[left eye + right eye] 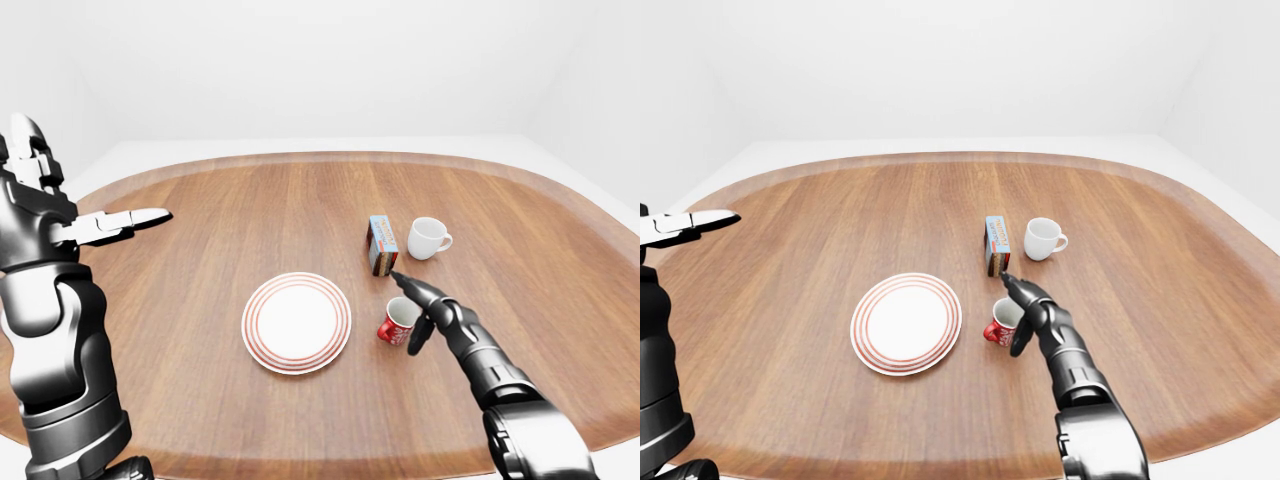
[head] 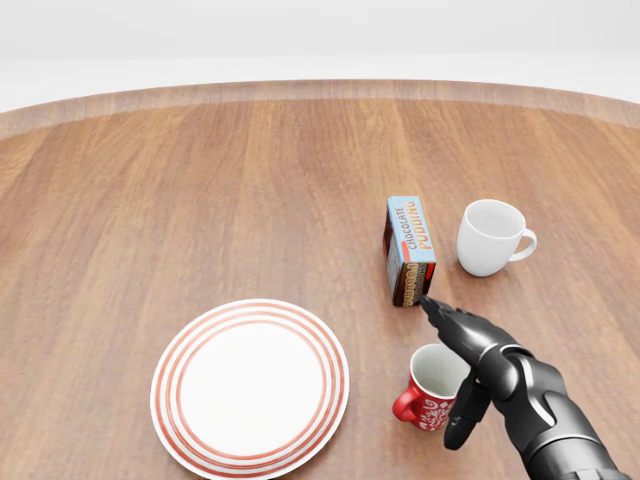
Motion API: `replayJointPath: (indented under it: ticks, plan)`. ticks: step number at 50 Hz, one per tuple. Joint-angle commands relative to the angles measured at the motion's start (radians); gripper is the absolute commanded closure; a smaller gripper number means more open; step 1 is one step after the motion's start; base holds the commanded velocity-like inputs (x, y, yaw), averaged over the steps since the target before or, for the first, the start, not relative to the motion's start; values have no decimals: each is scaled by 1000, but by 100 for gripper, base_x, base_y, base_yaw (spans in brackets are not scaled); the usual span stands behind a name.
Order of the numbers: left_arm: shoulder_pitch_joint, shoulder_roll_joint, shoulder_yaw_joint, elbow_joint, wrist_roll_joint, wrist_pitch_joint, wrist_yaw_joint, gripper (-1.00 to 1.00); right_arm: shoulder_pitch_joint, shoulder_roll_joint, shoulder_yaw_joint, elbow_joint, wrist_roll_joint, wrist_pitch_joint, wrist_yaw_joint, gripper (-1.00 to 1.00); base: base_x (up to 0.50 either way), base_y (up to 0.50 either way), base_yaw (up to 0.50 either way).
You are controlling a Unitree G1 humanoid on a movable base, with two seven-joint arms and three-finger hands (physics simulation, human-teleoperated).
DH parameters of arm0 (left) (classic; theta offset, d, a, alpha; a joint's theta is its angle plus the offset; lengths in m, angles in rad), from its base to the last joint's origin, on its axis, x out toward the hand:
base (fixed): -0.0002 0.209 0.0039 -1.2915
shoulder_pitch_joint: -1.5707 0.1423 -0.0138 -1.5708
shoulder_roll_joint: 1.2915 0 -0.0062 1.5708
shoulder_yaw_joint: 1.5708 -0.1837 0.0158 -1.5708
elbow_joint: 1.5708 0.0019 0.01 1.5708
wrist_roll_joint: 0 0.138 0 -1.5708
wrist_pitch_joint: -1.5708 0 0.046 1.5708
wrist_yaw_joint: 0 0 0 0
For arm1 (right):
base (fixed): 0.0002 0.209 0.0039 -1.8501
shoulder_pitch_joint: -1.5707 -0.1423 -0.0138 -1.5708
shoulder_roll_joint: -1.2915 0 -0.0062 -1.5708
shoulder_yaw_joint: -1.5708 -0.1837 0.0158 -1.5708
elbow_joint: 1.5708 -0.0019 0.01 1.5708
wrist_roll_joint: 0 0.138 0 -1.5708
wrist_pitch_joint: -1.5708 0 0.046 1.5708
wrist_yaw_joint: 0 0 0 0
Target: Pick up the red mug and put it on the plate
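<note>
- On the wooden table (image 2: 200,180), the striped plate (image 2: 250,386) lies left of the red mug (image 2: 430,390).
- Right hand (image 2: 470,370): fingers spread, straddling the mug's right side, not closed.
- Left hand (image 1: 115,224): raised, fingers extended.

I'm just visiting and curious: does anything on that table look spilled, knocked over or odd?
Nothing stands out. The red mug, white mug and pudding box stand upright, the plate lies flat, and nothing is spilled. The right hand is open beside the red mug.
</note>
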Motion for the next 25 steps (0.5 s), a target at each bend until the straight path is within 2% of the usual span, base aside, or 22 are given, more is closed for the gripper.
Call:
replayJointPath:
  ticks: [1,25]
  plan:
    - [5,-3,2,4,0,0,-1,-100,-53,10,14,47,-16,0,-7,-100,0,0,0]
    - [0,2,2,13,-3,0,1,-100,-63,48,38,116,-43,0,-44,-100,0,0,0]
